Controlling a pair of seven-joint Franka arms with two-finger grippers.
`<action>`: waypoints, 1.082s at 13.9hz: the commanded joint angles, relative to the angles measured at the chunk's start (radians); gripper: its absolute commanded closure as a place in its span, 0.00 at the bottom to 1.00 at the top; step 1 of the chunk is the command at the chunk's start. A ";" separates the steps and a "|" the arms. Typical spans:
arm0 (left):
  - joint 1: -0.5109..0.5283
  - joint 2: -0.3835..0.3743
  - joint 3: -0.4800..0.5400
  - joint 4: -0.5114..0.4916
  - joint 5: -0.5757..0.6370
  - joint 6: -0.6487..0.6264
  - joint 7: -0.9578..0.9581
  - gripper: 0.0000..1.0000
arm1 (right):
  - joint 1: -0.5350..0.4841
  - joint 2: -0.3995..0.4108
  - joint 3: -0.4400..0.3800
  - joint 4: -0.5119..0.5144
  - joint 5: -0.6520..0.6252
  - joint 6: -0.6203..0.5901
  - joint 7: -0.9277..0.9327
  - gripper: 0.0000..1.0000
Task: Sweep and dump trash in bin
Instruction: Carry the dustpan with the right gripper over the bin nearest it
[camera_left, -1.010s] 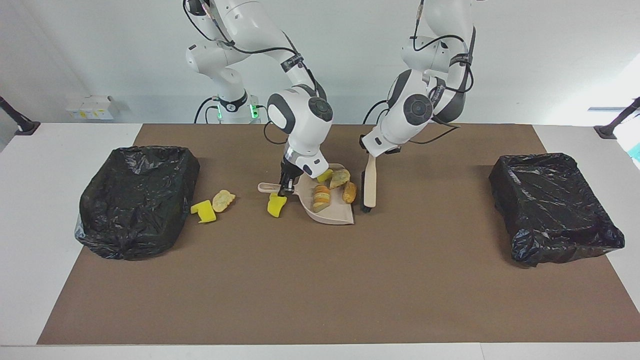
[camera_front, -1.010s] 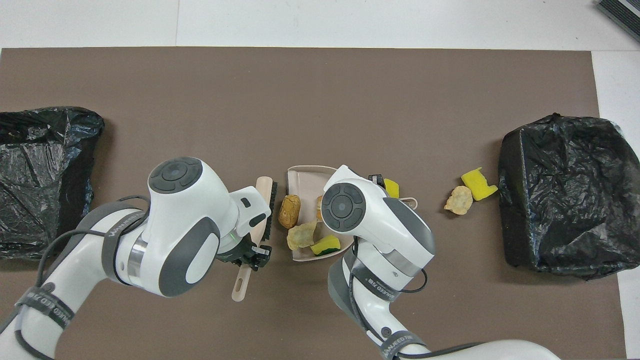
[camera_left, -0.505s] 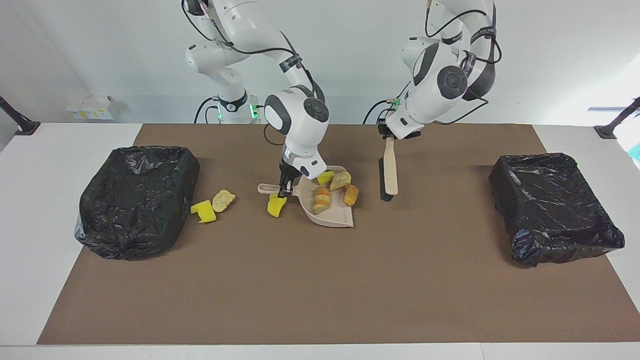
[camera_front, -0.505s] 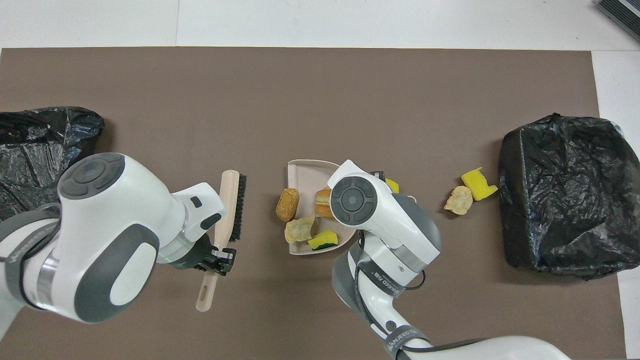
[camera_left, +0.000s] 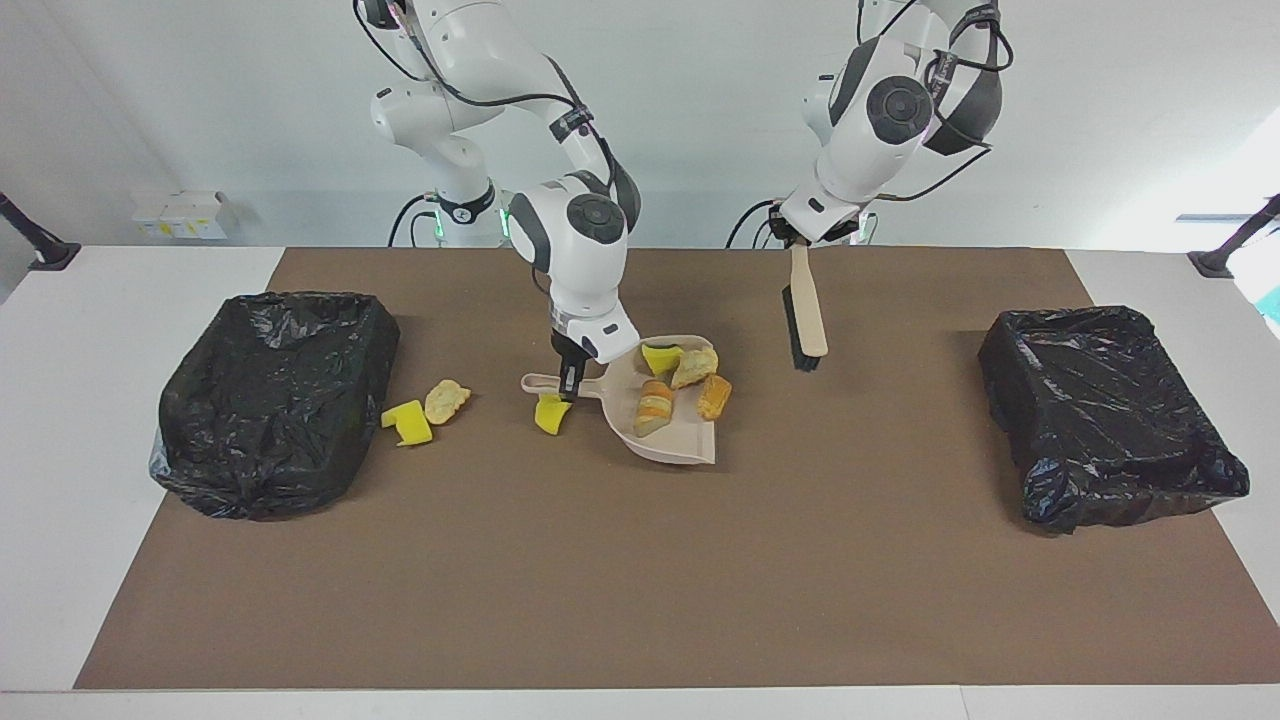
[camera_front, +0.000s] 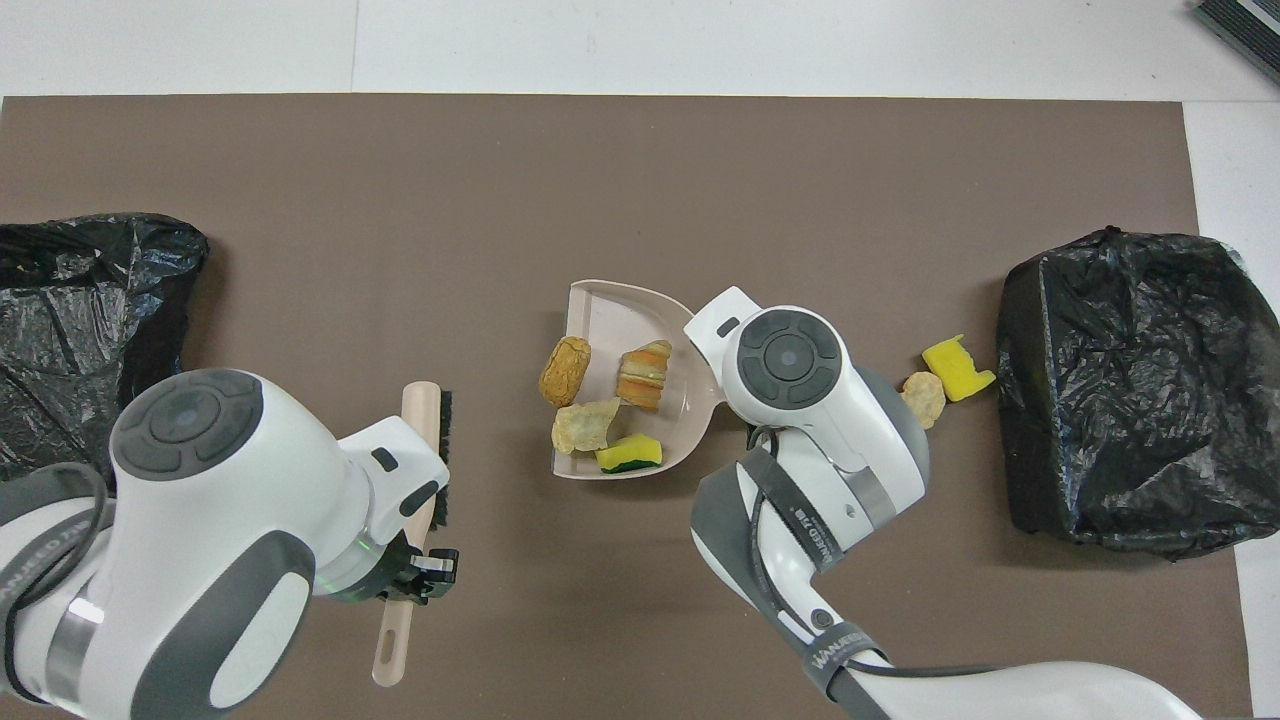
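Right gripper (camera_left: 570, 378): clamped on the dustpan's handle near the middle of the mat, wrist pointing straight down.
Dustpan (camera_left: 690, 440): tilted, its handle end raised in the grip, its wide lip toward the left arm's bin.
Trash in pan: four pieces, namely a green-backed sponge (camera_front: 628, 455), a pale pastry (camera_front: 585, 425), a striped roll (camera_front: 643, 374) and a brown bun (camera_front: 565, 369).
Trash on mat: a yellow chunk (camera_left: 550, 413) just under the pan's handle; another yellow sponge (camera_left: 408, 421) and a pastry (camera_left: 446, 400) side by side, close to the bin at the right arm's end.
Left gripper (camera_left: 800, 240): closed on the brush's handle, up in the air over the mat between the pan and the left arm's bin.
Brush (camera_left: 805, 315): held roughly level, bristles facing the pan and off the mat.
Bins: one black-bagged bin (camera_left: 275, 400) at the right arm's end, one (camera_left: 1105, 410) at the left arm's end.
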 joint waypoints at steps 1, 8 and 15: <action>-0.094 -0.097 0.002 -0.114 0.016 0.080 -0.101 1.00 | -0.068 -0.049 0.007 -0.009 0.122 0.021 -0.142 1.00; -0.357 0.055 -0.001 -0.180 0.005 0.462 -0.373 1.00 | -0.182 -0.084 0.006 0.016 0.323 -0.001 -0.368 1.00; -0.466 0.182 -0.001 -0.166 -0.091 0.625 -0.428 1.00 | -0.230 -0.084 0.006 0.071 0.327 -0.059 -0.411 1.00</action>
